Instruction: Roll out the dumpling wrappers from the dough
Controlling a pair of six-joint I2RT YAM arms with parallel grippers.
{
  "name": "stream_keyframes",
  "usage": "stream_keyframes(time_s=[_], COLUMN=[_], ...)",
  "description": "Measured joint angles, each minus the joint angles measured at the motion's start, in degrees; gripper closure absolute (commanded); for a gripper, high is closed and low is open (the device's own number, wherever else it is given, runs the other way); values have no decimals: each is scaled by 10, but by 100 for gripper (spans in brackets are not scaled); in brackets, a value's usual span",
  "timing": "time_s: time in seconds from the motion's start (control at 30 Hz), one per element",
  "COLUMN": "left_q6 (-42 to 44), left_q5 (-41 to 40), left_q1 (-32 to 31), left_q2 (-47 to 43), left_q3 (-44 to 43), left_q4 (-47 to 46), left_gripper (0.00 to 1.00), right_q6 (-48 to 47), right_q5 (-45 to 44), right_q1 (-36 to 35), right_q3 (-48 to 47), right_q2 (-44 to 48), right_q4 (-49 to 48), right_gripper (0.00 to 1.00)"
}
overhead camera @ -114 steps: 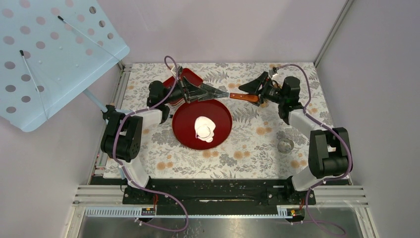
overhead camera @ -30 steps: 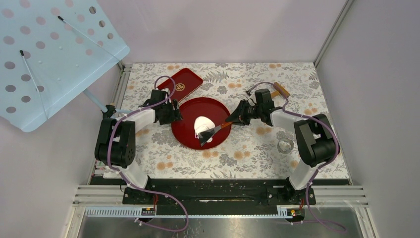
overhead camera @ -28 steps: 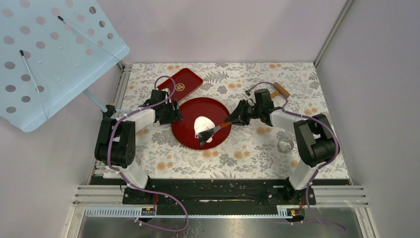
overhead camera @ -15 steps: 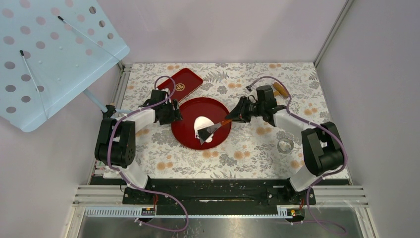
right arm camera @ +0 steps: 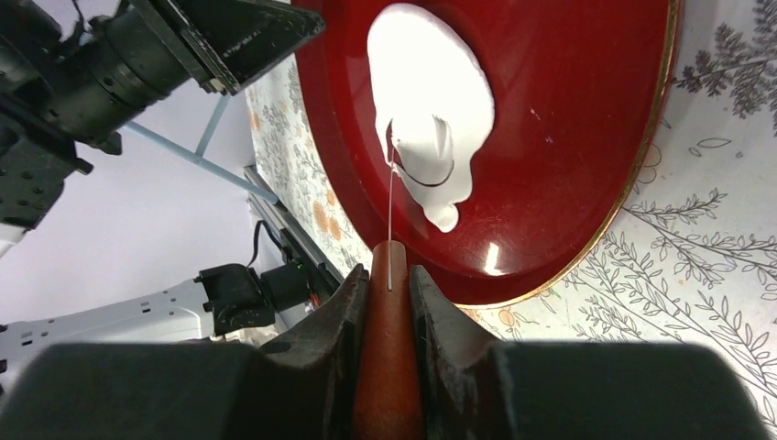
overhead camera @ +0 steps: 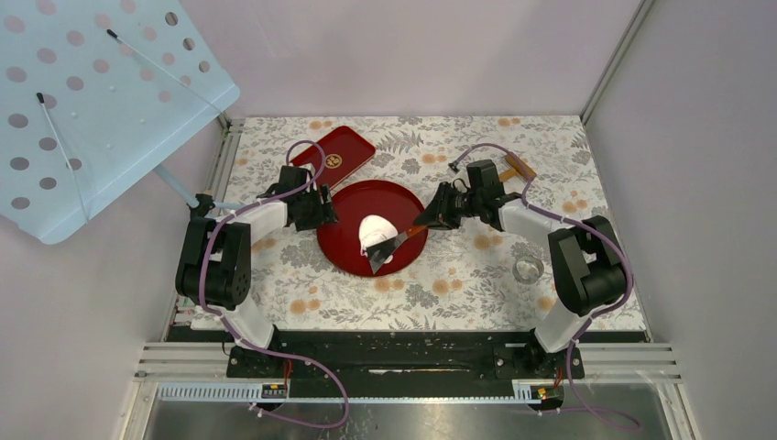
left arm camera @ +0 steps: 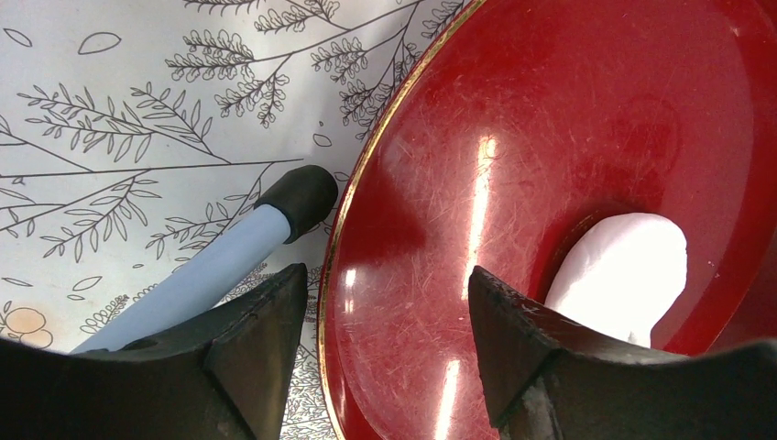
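Floral table (right arm camera: 715, 229): dough (right arm camera: 426, 101) near right hand (right arm camera: 388, 284)

A: How is the light from above?
B: Bright, soft and even. The floral-patterned tablecloth (overhead camera: 458, 275) carries only faint shadows beneath the arms.
A: And up close?
B: The round glossy red plate (left arm camera: 513, 137) shows white streaks of glare. The soft white dough (left arm camera: 632, 266) is blown out, with a dark shadow beside it. The left gripper (left arm camera: 385, 284) and the brown wooden-handled scraper (right arm camera: 389, 367) go soft near the lens, and the edges of both wrist views bend.
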State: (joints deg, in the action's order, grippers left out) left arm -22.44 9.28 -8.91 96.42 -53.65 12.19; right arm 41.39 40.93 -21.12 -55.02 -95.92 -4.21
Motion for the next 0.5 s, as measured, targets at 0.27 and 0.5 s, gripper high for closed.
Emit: stream_keyframes(time_s=[0.27, 0.5], left_q6=[0, 0], left_q5=[1, 1], left_q1=[0, 0], left_q2=[1, 1], left_q3=[0, 0], left_q4=[0, 0], left_gripper=[36, 36], right_q6=[-6, -7], right_q5=[-9, -9], right_q1=[-14, -15], right_q3=[-8, -16], right_q2=[-9, -18], right_q4=[9, 9], right_gripper=[100, 100])
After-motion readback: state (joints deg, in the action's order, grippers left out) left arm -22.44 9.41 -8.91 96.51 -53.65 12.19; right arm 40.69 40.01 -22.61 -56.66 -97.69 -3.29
